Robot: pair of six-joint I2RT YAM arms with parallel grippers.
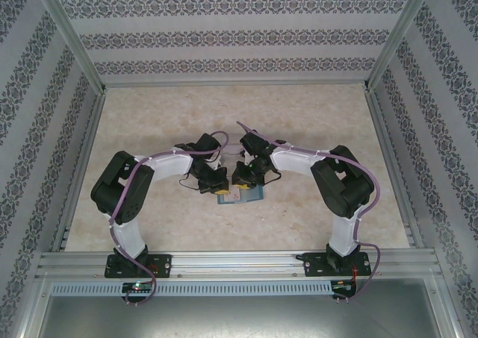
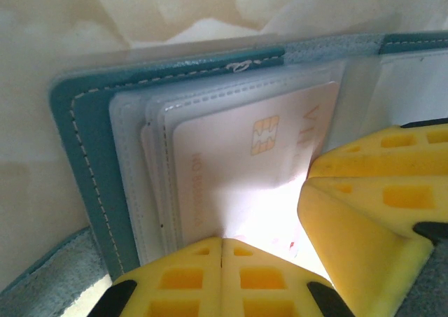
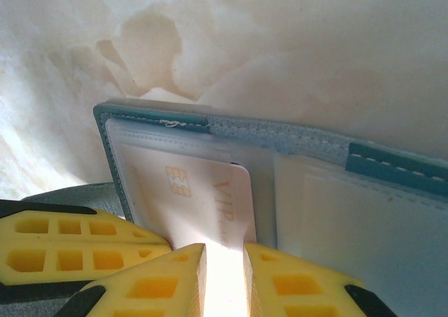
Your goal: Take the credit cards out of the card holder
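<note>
The teal card holder (image 1: 240, 197) lies open on the table between both arms; its stitched edge (image 2: 77, 142) and spine (image 3: 392, 164) show in the wrist views. A pale credit card (image 2: 238, 163) with a gold chip and "VIP" lettering sits partly out of a clear inner pocket. My right gripper (image 3: 224, 250) is partly open at that card's (image 3: 189, 191) near edge, which runs up between its yellow fingers (image 2: 364, 212). My left gripper (image 2: 222, 241) is shut, its tips down on the holder's left half beside the card. Both grippers (image 1: 216, 181) (image 1: 243, 178) meet over the holder.
The holder rests on a marbled beige tabletop (image 1: 149, 129). Metal frame rails (image 1: 82, 159) and patterned walls enclose the table on three sides. Clear plastic pockets (image 3: 350, 226) cover the holder's right half.
</note>
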